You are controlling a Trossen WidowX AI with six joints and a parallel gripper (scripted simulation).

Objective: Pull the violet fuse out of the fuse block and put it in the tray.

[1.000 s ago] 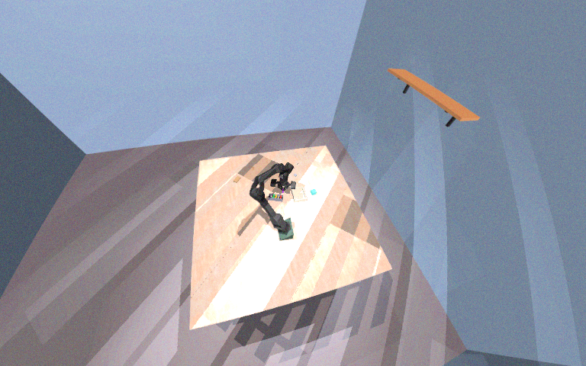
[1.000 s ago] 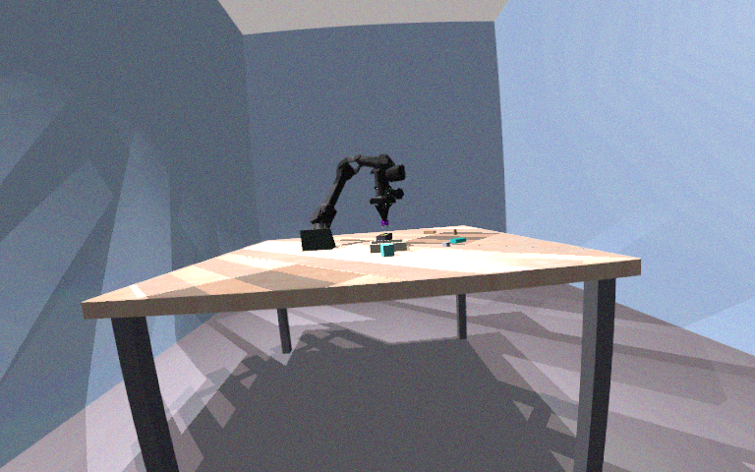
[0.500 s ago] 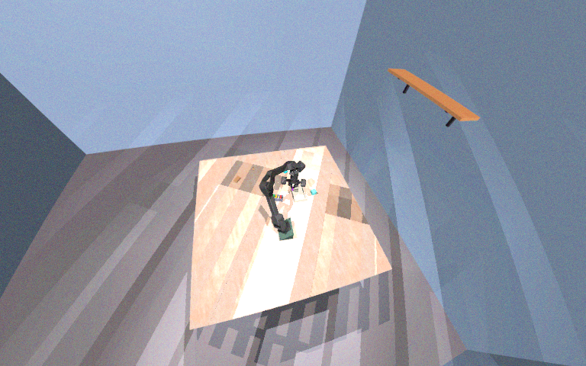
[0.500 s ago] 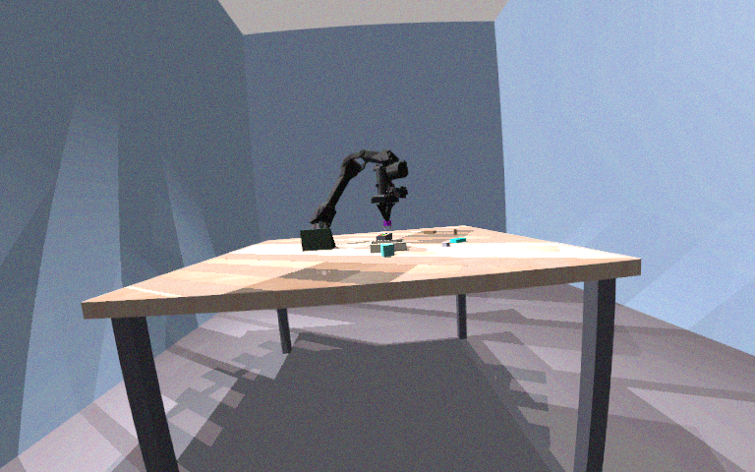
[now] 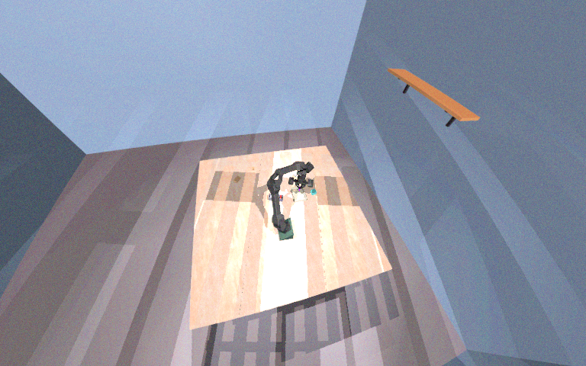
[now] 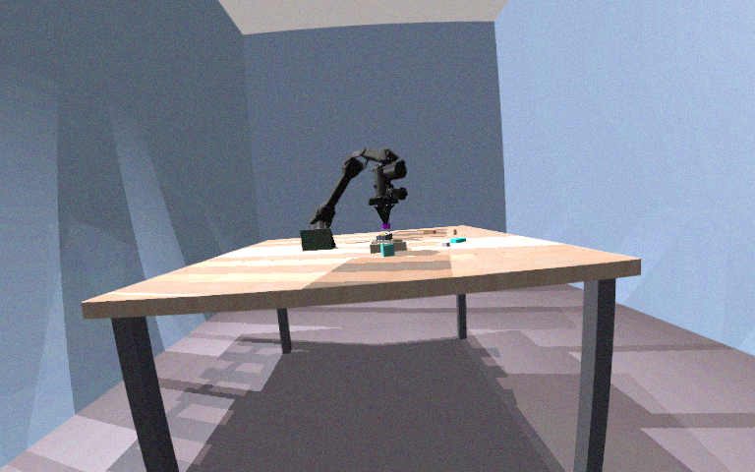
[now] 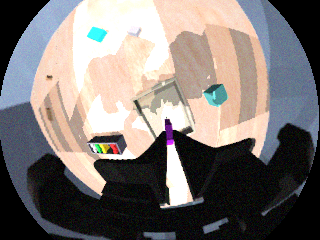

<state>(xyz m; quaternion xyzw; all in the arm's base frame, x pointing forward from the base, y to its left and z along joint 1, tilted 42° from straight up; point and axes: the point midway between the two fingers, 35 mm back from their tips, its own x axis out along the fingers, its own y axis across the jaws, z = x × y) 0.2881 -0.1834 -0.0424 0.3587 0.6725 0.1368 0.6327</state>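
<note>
From the top view, the arm (image 5: 276, 190) rose from its dark green base (image 5: 285, 231) on the wooden table (image 5: 242, 258) and bent over so that the gripper (image 5: 298, 184) hung above a small cluster of objects; the violet fuse (image 5: 298, 188) showed only as a tiny purple speck under it, with the pale tray (image 5: 299, 196) just below and a teal cube (image 5: 313, 191) beside the tray (an orange wall shelf (image 5: 433, 94) sat far off to the right). In the exterior view, the gripper (image 6: 384, 217) pointed straight down, its jaws pinched narrowly on the violet fuse (image 6: 384, 225), which hung in the air, apart from the low things on the table (image 6: 222, 278) beneath it; the teal cube (image 6: 387, 250) stood just in front of them, and a flat teal piece (image 6: 457, 240) lay well to the right. From the wrist view, the violet fuse (image 7: 170, 131) stuck out between the closed fingertips, over the near edge of the grey rimmed tray (image 7: 148, 108). The fuse block (image 7: 106, 146), with red, yellow and green fuses in it, lay apart to the left, and the teal cube (image 7: 215, 95) sat just to the right of the tray.
</note>
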